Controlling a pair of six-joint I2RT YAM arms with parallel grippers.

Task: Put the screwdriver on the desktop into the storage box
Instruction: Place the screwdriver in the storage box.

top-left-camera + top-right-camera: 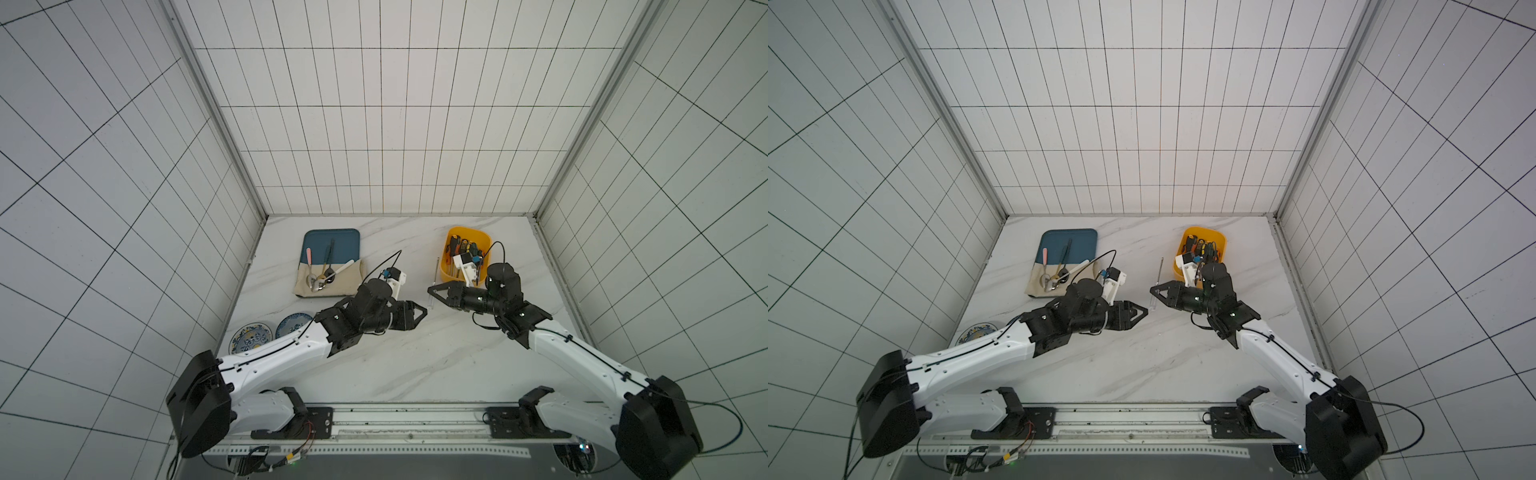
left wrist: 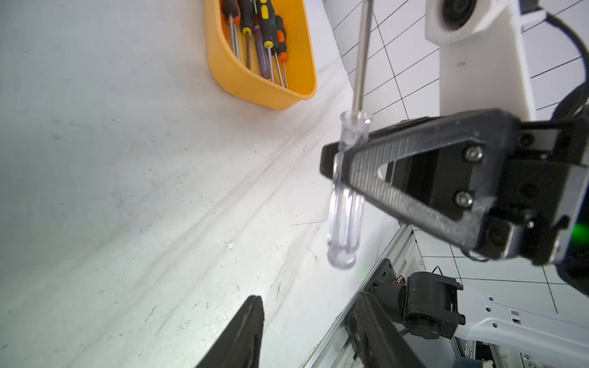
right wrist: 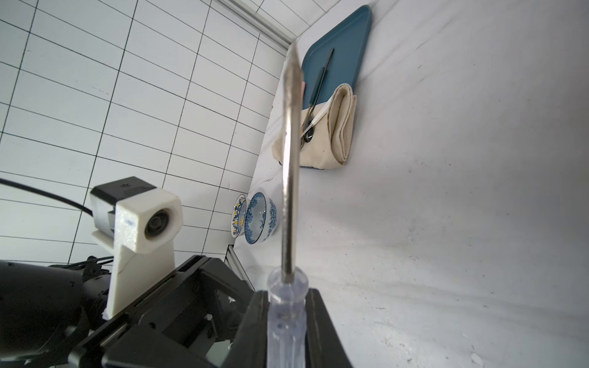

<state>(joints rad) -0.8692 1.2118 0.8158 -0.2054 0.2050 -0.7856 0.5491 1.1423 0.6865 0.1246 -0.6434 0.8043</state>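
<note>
Clear-plastic-handled screwdriver with a long steel shaft point(image 3: 288, 191) hangs above the white marble-look counter point(image 1: 395, 361), pinched just behind its collar by the right arm's fingers point(image 2: 414, 165), while the left arm's fingers point(image 2: 247, 334) stand apart and empty near its butt. Held only at the fingertips, the slick handle could swivel or slip, and the shaft could snag the near wall of the yellow-orange plastic storage box point(image 2: 261, 92) or the screwdrivers point(image 2: 266, 35) lying inside it. Its long axis looks about level, tip toward the far tiled wall point(image 1: 382, 124), butt toward the robot, nearly parallel to the box's long side.
</note>
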